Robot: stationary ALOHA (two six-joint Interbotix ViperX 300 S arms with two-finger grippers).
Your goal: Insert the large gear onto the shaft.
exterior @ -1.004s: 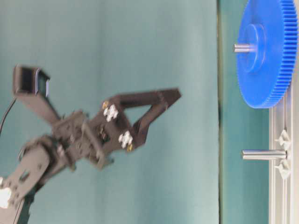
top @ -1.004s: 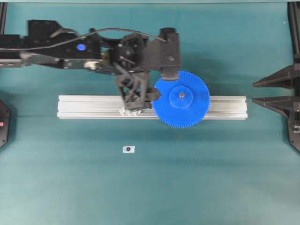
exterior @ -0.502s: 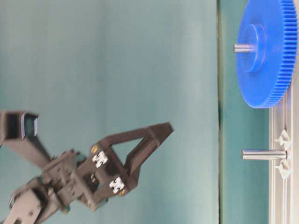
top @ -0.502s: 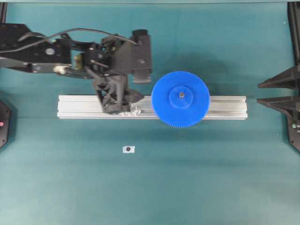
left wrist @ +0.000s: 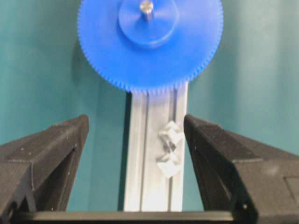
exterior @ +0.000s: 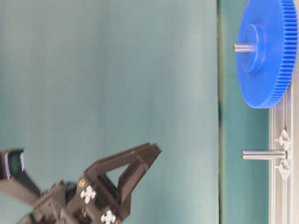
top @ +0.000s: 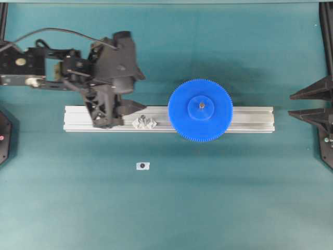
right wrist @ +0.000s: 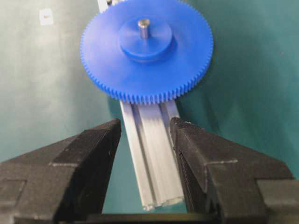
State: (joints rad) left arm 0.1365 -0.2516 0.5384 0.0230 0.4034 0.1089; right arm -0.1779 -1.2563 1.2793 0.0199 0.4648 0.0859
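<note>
Left hand (top: 136,95) pulled back leftward along the rail (top: 250,119), away from the large gear (top: 200,110): a second ago its fingers sat at the gear's left rim, now well apart. The clear mount (top: 144,123) with a bare pin, earlier hidden under the hand, is now exposed. In the table-level view the left hand dropped lower in frame. Right hand (top: 291,103) edged slightly further right.

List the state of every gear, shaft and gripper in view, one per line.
large gear: seated flat on its shaft, pin tip poking through the hub.
second shaft: bare, upright on the rail.
left gripper: open, empty.
right gripper: open, empty.
</note>
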